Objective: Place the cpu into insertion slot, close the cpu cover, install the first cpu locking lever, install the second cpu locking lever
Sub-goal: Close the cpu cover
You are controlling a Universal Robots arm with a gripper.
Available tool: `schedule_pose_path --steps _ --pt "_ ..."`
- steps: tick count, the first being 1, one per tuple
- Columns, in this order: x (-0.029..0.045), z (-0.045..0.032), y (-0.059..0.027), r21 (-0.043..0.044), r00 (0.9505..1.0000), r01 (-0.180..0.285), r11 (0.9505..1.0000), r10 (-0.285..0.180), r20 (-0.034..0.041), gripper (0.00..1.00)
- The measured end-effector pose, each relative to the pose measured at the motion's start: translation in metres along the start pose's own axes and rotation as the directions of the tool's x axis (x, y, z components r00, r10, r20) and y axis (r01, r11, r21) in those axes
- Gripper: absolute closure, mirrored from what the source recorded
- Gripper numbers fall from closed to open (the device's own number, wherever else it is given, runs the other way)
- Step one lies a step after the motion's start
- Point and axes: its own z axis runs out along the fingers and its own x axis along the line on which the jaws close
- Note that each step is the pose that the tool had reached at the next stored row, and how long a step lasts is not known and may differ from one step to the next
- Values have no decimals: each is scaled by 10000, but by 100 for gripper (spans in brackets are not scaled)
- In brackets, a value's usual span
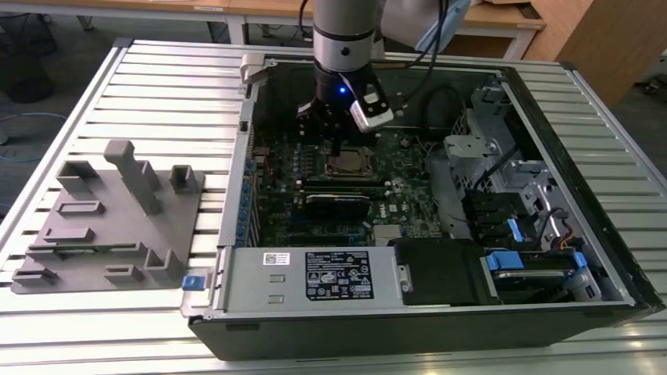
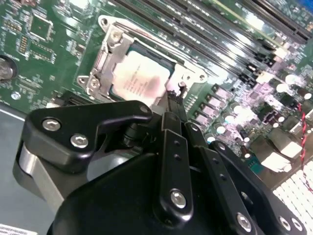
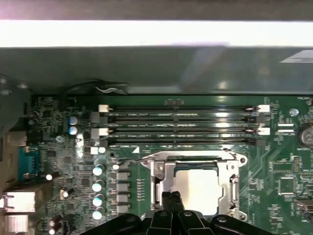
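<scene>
A ribbed, pale metal tabletop lies in bright, even light, with wooden desks beyond its far edge, a wooden cabinet at the exterior view's right, and a dark bin on grey floor at its left.

Silvery cpu seated under metal cpu cover, pincer tips together at its edge, memory slots nearby

silvery cpu seated, cpu cover down
</scene>
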Motion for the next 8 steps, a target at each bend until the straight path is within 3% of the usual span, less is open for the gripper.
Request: schedule_pose_path --steps 8 --pt "-195 9 1 0 10000 1 10000 -1 0 89"
